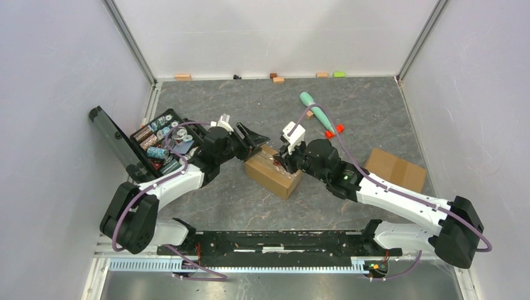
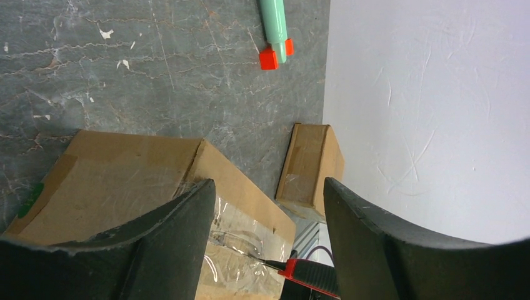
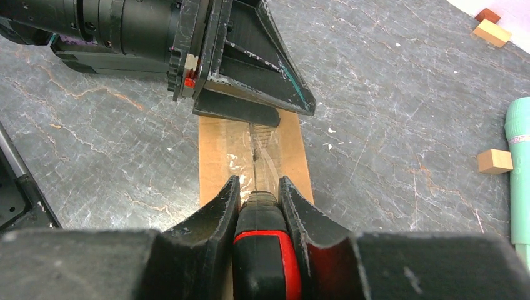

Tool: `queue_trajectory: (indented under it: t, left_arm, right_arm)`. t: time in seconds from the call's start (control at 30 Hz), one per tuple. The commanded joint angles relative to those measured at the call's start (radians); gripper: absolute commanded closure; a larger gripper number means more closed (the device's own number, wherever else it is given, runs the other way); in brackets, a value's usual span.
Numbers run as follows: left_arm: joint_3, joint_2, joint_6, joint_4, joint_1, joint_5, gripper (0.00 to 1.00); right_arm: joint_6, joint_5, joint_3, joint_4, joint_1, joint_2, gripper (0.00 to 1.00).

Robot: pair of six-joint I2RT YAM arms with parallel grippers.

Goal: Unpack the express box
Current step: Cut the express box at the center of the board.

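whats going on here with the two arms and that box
The right gripper is shut on a red-and-black cutter, its tip on the clear tape along the top seam of the cardboard box. The left gripper sits open at the box's opposite end. The flaps are closed; nothing is unpacked yet.

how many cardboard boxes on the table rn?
2. The taped box sits in the middle of the table; the second box lies off to the right. None obviously hidden.

Brown box [image 1: 274, 180], red-black knife [image 3: 264, 253]
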Motion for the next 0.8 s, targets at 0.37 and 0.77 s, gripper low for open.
queue_trajectory:
  t: [0.37, 0.77]
  left_arm:
    - [-0.032, 0.096, 0.102, -0.222, 0.018, -0.124, 0.25]
    - [0.327, 0.084, 0.357, -0.485, 0.139, 0.042, 0.23]
  right_arm:
    - [0.030, 0.040, -0.082, -0.166, 0.001, -0.111, 1.00]
    - [-0.040, 0.048, 0.092, -0.021, 0.000, 0.048, 1.00]
